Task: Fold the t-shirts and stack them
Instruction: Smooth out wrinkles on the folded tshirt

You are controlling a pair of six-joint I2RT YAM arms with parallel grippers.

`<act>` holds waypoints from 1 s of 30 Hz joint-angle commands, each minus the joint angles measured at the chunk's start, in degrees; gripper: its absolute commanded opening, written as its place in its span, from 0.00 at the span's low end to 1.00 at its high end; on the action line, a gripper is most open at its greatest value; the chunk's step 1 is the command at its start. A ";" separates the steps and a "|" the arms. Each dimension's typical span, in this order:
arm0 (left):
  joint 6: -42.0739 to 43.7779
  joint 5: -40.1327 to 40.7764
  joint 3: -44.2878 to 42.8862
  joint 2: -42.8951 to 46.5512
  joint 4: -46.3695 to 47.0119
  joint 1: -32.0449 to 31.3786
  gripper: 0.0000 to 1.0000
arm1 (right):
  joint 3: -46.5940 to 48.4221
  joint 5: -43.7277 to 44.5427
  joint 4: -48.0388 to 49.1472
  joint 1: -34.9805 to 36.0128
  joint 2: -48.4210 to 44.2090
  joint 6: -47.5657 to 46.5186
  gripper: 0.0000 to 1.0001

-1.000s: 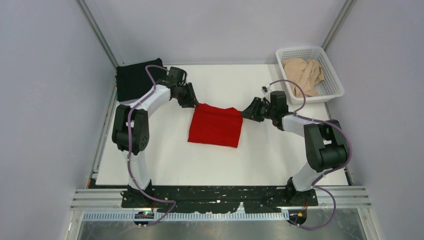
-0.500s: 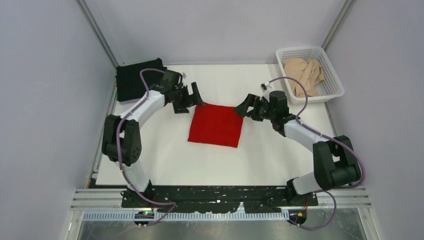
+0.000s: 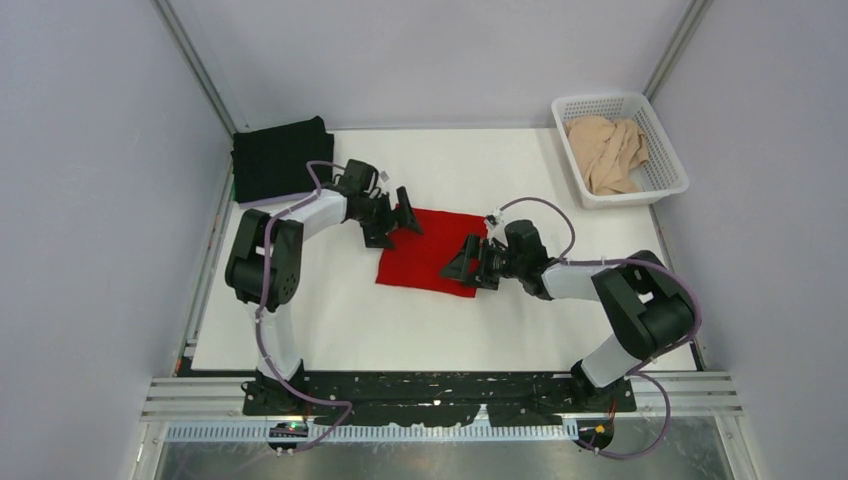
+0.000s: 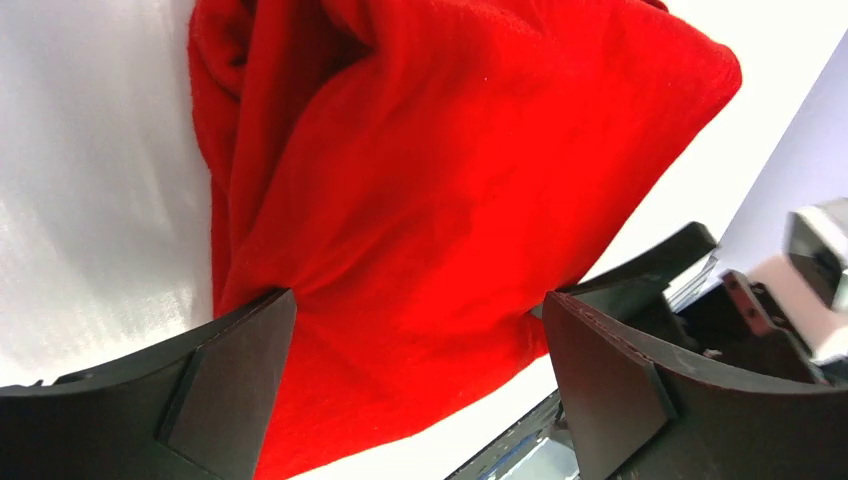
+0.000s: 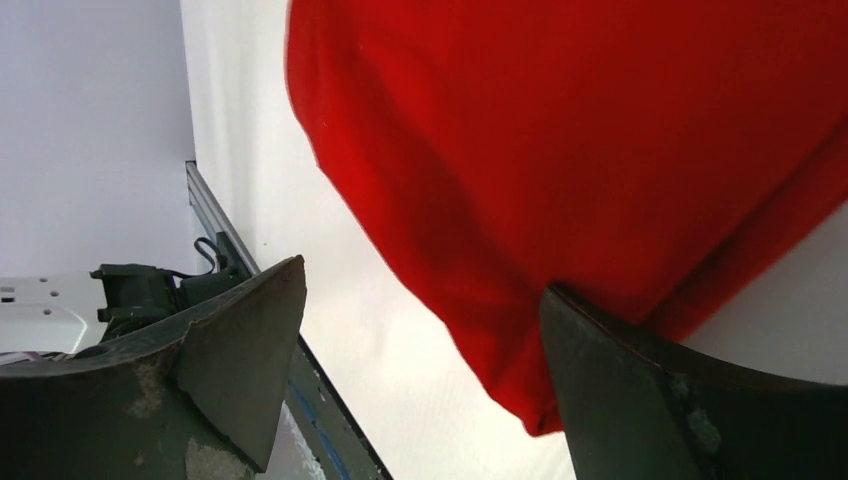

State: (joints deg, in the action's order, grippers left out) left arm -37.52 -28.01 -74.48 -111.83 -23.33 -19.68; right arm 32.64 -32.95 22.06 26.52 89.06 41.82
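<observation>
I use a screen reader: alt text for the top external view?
Folded red t-shirt centred on the table, open left end effector at its far left corner, open right end effector over its right edge. Black t-shirt back left; beige t-shirt in basket back right.

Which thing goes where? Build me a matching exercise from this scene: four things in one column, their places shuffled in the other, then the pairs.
Things
1. red t-shirt
2. black t-shirt
3. beige t-shirt
4. white basket

Places
A. folded at the far left corner of the table
B. crumpled inside the basket
C. flat near the middle of the table
D. at the far right corner of the table

Pairs: 1-C, 2-A, 3-B, 4-D
</observation>
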 commanded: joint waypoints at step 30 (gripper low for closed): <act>1.10 20.24 13.68 15.51 -7.35 0.03 0.90 | 1.34 38.88 -32.28 -1.76 -37.76 -20.28 0.95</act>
State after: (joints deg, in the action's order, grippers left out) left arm -35.29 -6.57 -59.16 -93.14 -33.43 -19.75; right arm 36.69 -0.73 -8.99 25.32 55.57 23.66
